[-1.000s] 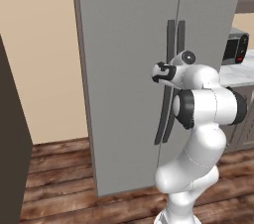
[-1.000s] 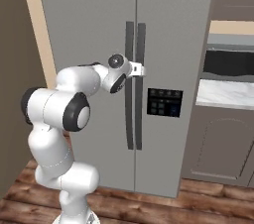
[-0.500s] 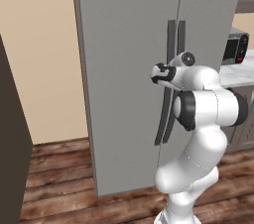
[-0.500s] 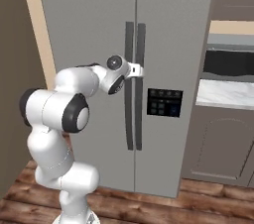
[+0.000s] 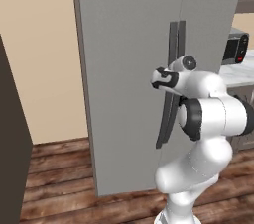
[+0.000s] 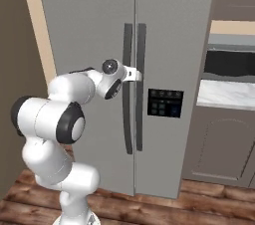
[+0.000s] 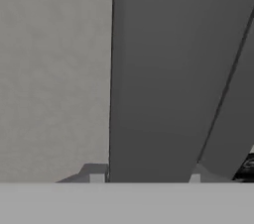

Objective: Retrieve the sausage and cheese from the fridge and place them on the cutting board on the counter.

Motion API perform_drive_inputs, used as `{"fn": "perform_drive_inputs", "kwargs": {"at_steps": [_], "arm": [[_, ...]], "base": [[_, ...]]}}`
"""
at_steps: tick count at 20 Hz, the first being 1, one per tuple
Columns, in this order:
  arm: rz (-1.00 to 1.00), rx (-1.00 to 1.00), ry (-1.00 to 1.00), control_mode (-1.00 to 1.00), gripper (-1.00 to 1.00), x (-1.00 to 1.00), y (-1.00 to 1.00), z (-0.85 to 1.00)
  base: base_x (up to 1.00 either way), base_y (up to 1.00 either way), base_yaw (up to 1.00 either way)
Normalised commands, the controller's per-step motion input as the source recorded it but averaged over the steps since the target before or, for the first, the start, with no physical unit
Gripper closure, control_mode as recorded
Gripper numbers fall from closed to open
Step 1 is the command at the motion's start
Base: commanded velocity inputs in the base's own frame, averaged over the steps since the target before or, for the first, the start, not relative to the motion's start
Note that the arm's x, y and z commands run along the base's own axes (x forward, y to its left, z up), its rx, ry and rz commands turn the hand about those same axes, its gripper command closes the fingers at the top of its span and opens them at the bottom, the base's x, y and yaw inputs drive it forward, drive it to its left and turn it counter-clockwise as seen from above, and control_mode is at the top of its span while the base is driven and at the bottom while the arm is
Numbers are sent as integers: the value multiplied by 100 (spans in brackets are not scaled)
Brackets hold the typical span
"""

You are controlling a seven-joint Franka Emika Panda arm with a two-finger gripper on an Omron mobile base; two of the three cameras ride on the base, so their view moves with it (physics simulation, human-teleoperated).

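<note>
Hand view: tool (image 7: 144, 176) clasps fridge's (image 5: 124, 44) smooth curved dark handle (image 7: 158, 84).

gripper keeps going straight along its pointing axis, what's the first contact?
The gripper points at the fridge. First contact looks like the left door's dark handle, which sits between the fingertips, already very close or touching; depth is unclear.

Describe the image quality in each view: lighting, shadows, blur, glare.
Left base view: flat, even rendered light, no glare on the fridge; no shadow beside its door handle. Right base view: equally even, edges slightly soft. Hand view: very close, the handle a blurred dark band between the hand's fingertips, no highlights.
</note>
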Motion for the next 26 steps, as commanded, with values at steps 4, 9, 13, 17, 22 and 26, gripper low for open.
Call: {"fn": "perform_drive_inputs", "kwargs": {"at_steps": [4,9,13,17,22,26], "arm": [[0,5,3,-100,100,-53,8,79],[0,4,3,-100,100,-63,13,87],[0,2,6,-100,100,-69,32,96],[0,4,6,-100,100,-68,42,96],[1,6,2,-100,100,-27,28,80],[1,4,0,-100,-100,-31,6,68]], "base": [[0,0,0],[0,0,0],[0,0,0],[0,0,0],[0,0,0],[0,0,0]]}}
